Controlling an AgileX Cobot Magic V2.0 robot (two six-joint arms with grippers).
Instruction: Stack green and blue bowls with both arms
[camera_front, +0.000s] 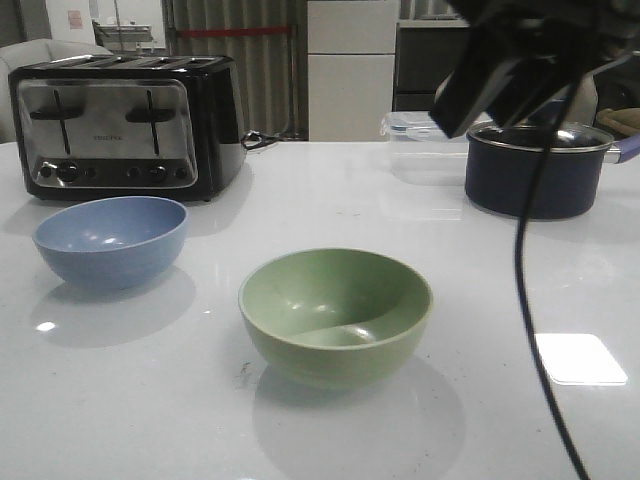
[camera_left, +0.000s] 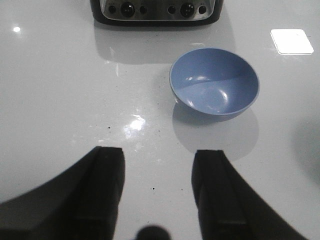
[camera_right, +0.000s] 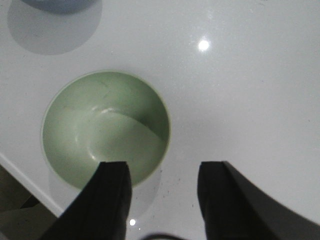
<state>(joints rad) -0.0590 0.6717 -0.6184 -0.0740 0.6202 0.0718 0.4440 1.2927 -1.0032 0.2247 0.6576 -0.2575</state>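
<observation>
The green bowl (camera_front: 336, 314) sits upright and empty on the white table, near the front centre. The blue bowl (camera_front: 110, 239) sits upright and empty to its left, in front of the toaster. My right arm (camera_front: 520, 60) hangs high at the upper right of the front view. In the right wrist view my right gripper (camera_right: 162, 175) is open and empty above the table, beside the green bowl (camera_right: 105, 127). In the left wrist view my left gripper (camera_left: 159, 162) is open and empty above bare table, short of the blue bowl (camera_left: 215, 82). The left arm is out of the front view.
A black and chrome toaster (camera_front: 125, 120) stands at the back left. A dark lidded pot (camera_front: 535, 165) stands at the back right, with a clear plastic container (camera_front: 425, 135) beside it. A black cable (camera_front: 535, 330) hangs from the right arm. The table's edge (camera_right: 25, 180) shows near the green bowl.
</observation>
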